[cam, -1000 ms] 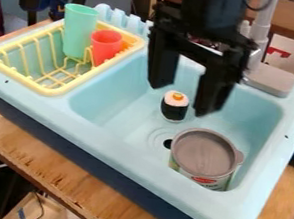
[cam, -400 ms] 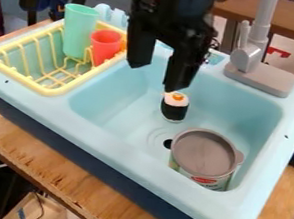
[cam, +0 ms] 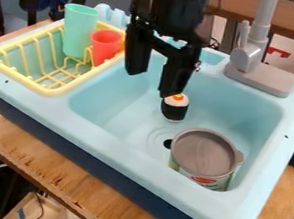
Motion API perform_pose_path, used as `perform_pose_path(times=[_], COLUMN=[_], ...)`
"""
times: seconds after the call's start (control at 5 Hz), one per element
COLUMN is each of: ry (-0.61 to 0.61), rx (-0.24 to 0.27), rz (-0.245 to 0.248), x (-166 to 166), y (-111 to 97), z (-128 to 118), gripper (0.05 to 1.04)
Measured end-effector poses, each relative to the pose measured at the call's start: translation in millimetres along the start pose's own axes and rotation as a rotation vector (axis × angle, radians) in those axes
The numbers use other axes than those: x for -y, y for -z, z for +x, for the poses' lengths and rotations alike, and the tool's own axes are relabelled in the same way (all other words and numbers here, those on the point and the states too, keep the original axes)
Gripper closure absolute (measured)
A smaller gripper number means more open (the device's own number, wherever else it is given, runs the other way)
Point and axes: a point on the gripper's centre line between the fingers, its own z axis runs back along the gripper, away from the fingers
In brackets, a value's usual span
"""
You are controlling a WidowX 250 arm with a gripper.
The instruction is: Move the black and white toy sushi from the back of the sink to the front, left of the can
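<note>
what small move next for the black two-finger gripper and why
Probably a small shift toward image right before any lowering: the gripper hangs open, but its gap sits left of the black-and-white toy sushi roll, and one fingertip overlaps the roll's top in view.

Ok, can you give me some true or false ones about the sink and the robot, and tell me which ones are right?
1. The green cup stands in the yellow rack. True.
2. The robot's gripper is holding the can. False: its fingers are apart with nothing between them, and the can is in the sink.
3. The toy sushi is in the sink. True.
4. The red cup is taller than the green cup. False: the green one is taller.
5. The can has a grey lid on top. True.
</note>
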Motion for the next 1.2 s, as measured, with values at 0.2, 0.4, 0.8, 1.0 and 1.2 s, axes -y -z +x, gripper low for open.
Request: perform_pose_path(times=[0.2,0.4,0.8,1.0,1.2], ry=[0.005,0.024,0.093,0.081,0.084], rx=[-0.017,-0.024,0.015,0.015,0.011], rz=[-0.006,0.000,0.001,-0.001,-0.004], x=[-7,-9,-12,-22,-24], y=[13,25,43,48,54], z=[6,14,38,44,46], gripper=[0.083,0.083,0.083,0.083,0.083])
